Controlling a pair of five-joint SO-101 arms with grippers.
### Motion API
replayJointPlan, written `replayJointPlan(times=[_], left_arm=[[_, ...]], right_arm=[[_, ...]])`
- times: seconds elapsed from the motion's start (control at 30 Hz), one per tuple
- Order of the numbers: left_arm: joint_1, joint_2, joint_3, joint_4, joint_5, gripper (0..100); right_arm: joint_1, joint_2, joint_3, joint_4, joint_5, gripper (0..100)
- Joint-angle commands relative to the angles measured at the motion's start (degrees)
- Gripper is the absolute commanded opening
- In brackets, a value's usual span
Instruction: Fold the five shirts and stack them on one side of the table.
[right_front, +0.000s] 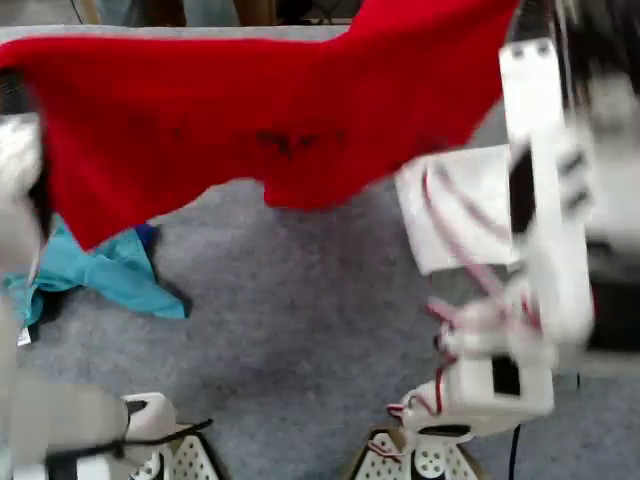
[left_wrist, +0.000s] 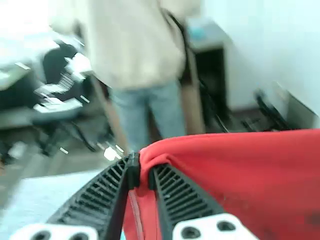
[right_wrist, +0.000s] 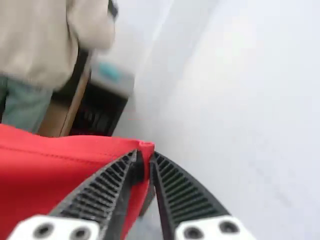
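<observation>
A red shirt hangs spread in the air across the back of the table, held up at both upper corners. My left gripper is shut on one corner of the red shirt, with cloth pinched between its black ribbed fingers. My right gripper is shut on the other corner of the red shirt. In the high view the right arm rises at the right side. A teal shirt lies crumpled on the grey table at the left. A white folded shirt lies at the right, partly behind the arm.
The two arm bases stand at the table's front edge. Grey tabletop lies bare in the middle, under the hanging shirt. A person in a beige top stands beyond the table in the room behind.
</observation>
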Motion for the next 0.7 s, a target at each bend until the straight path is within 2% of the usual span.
replayJointPlan(times=[0.0,0.17,0.33,0.5,0.6,0.67], left_arm=[[-5.49,-7.74,2.95,0.26,-0.44,3],[-9.8,-18.46,9.89,0.26,0.0,3],[-9.8,-27.78,18.24,0.26,4.66,3],[-9.89,-34.46,32.13,0.26,5.1,3],[-9.89,-38.77,38.55,0.26,5.1,3],[-9.89,-41.58,42.07,0.26,5.1,3]], right_arm=[[-2.73,-6.81,-1.8,-3.16,-0.44,1.4],[-4.75,-12.44,-0.66,-8.79,-0.44,1.4],[-4.22,-19.74,7.96,-15.82,0.0,1.3],[-1.05,-28.53,18.51,-24.7,0.09,1.3],[-0.79,-32.31,24.75,-26.11,0.35,1.4],[-0.79,-34.07,28.53,-26.02,3.25,1.4]])
